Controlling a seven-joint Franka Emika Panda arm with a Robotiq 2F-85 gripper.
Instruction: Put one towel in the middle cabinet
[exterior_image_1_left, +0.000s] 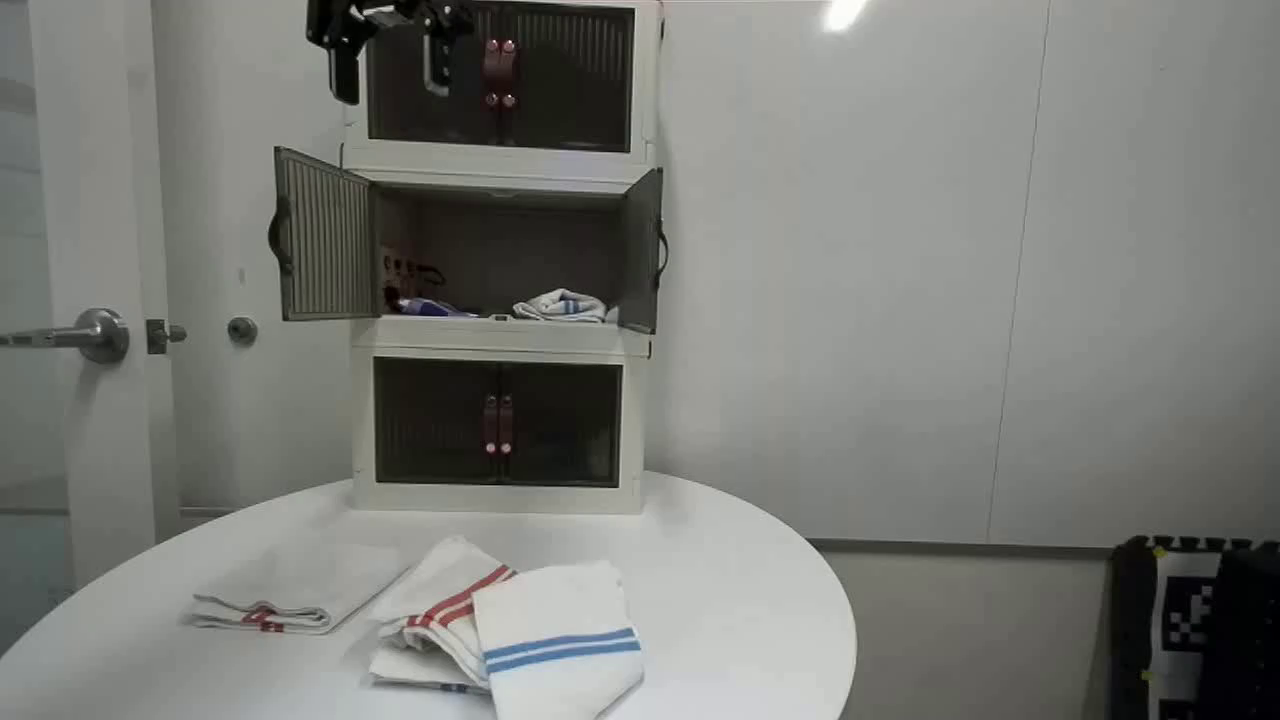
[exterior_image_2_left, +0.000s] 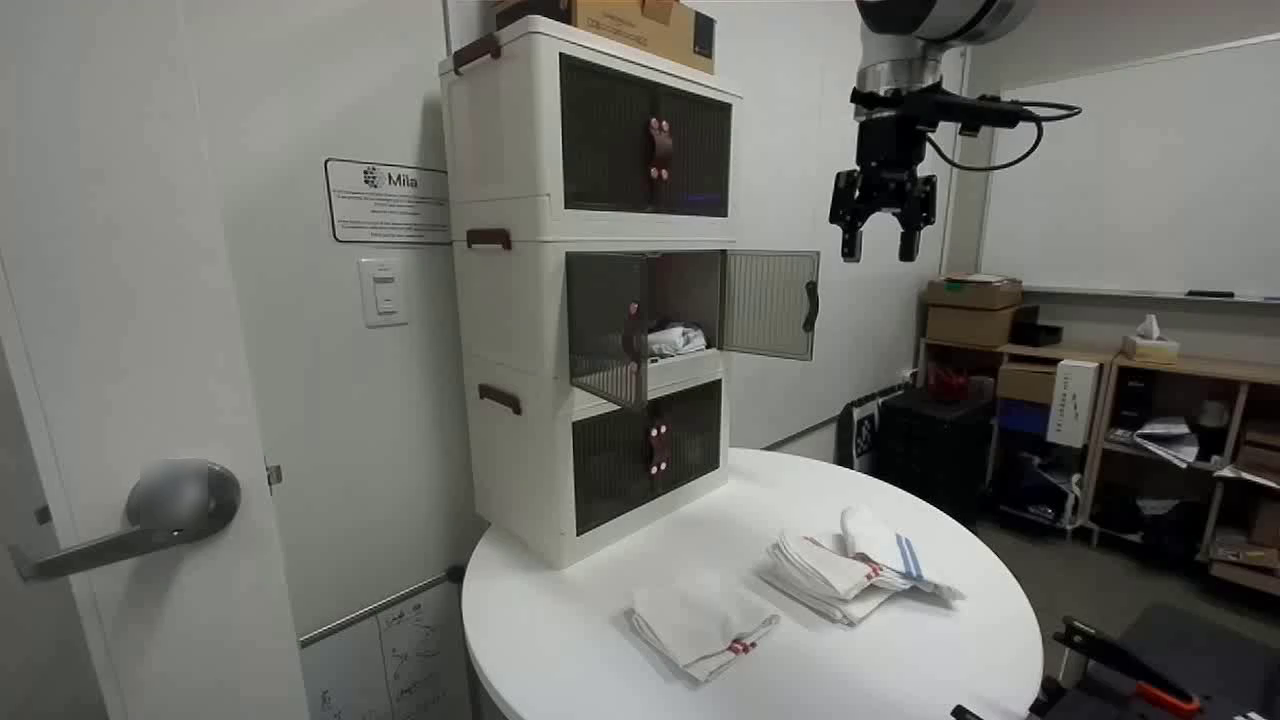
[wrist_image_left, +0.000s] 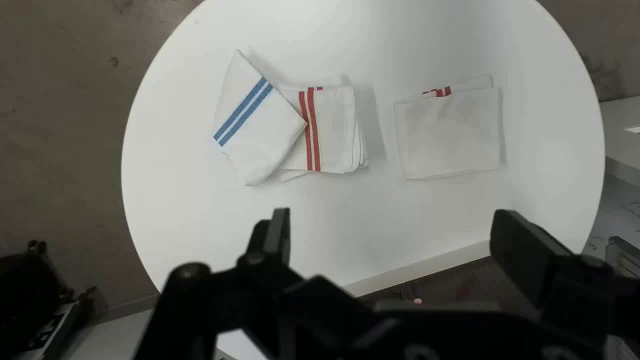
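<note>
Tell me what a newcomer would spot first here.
Likely the middle cabinet of the white stack: both grey doors stand open, a bunched blue-striped cloth inside. Next, on the round white table, a blue-striped towel overlaps a red-striped towel, while another red-striped towel lies apart. Above the table, the black gripper hangs open and empty.

Blue-striped towel (wrist_image_left: 259, 122): folded, on table (wrist_image_left: 200, 210) | another towel (exterior_image_1_left: 562, 305): bunched, in open middle cabinet (exterior_image_1_left: 520, 250)
</note>
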